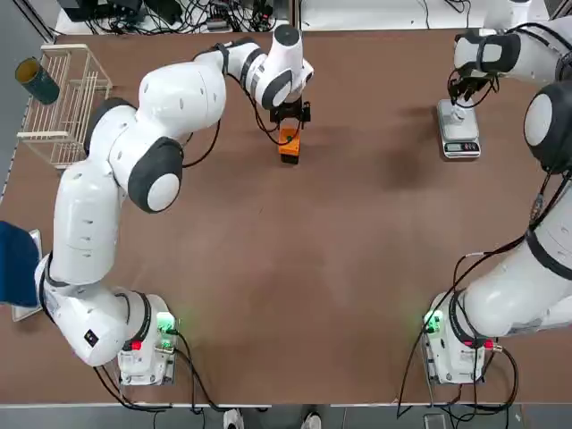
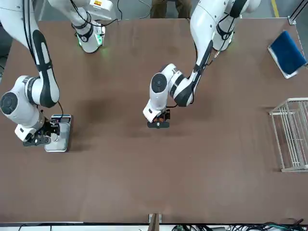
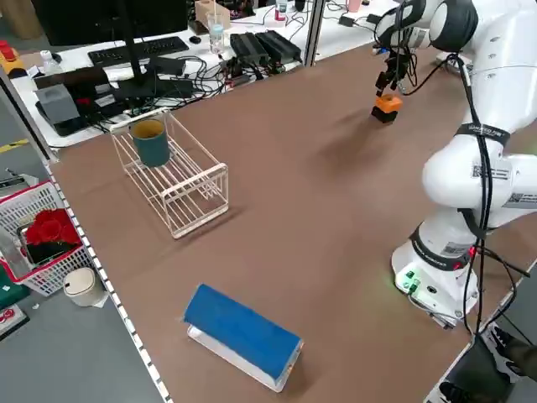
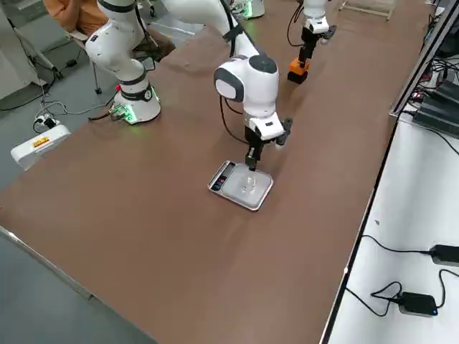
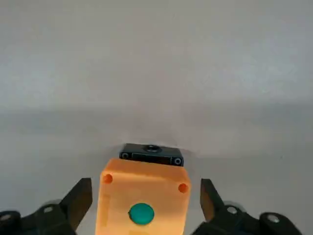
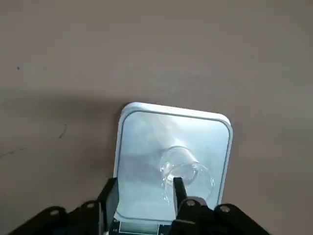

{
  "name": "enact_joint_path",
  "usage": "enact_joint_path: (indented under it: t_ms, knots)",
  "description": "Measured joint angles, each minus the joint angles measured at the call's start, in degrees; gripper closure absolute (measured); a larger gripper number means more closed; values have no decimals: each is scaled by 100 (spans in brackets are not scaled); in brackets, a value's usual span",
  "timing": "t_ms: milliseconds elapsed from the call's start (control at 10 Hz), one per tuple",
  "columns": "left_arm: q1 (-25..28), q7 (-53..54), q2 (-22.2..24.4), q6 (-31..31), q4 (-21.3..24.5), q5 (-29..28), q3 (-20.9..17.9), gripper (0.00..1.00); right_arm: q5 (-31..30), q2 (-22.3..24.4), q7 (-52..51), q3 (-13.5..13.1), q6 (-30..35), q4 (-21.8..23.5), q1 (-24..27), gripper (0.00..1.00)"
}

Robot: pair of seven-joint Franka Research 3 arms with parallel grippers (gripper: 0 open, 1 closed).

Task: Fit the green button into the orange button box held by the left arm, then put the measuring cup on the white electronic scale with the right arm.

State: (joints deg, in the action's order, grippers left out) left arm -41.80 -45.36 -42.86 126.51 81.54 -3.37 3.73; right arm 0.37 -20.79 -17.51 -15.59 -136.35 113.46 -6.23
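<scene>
The right gripper (image 6: 142, 196) hangs just above the white electronic scale (image 6: 128, 161), its fingers (image 6: 178, 188) about halfway apart. The measuring cup (image 6: 188, 171) stands upright on the silvery plate, off to one side of the gripper's gap rather than inside it; one fingertip overlaps the cup's rim in the right wrist view, and whether they touch cannot be told. The right side view shows the cup (image 4: 248, 183) as a faint clear shape on the plate below the gripper (image 4: 252, 159), seemingly free of it. In the top view the scale (image 1: 458, 134) sits at about two o'clock on the table, display strip toward the robot, with the gripper (image 1: 460, 98) over its far end and the cup too small to make out. The right arm reaches forward with the wrist bent down.

The left gripper (image 5: 142, 205) has its fingers (image 5: 78, 198) spread wide on either side of the orange button box (image 5: 144, 196), a clear gap showing on both sides, so nothing is gripped. The green button (image 5: 142, 214) sits in the round hole in the box's top face; only its cap shows. A small black block (image 5: 151, 154) lies against the box's far side. In the top view the box (image 1: 289, 143) rests on the table near twelve o'clock, partly hidden under the gripper (image 1: 291, 114), and the button cannot be seen there. The left arm stretches diagonally across the table, hand pointing down.
</scene>
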Motion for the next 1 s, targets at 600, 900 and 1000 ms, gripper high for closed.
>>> enact_joint_path:
  t_ms: [600, 900, 1000]
  knots:
    - [-43, -651, 176, -212, -22, 11, 41, 75, 0, 893, 584, 142, 2307, -1097, -174, 11]
    - [-61, -766, 318, -227, 220, 10, 50, 99, 0, 1224, 1121, 370, 3071, -1543, -189, 0]
    - [-63, -767, 383, -190, 350, 9, 51, 99, 0, 1349, 1173, 420, 3275, -1664, -188, 0]
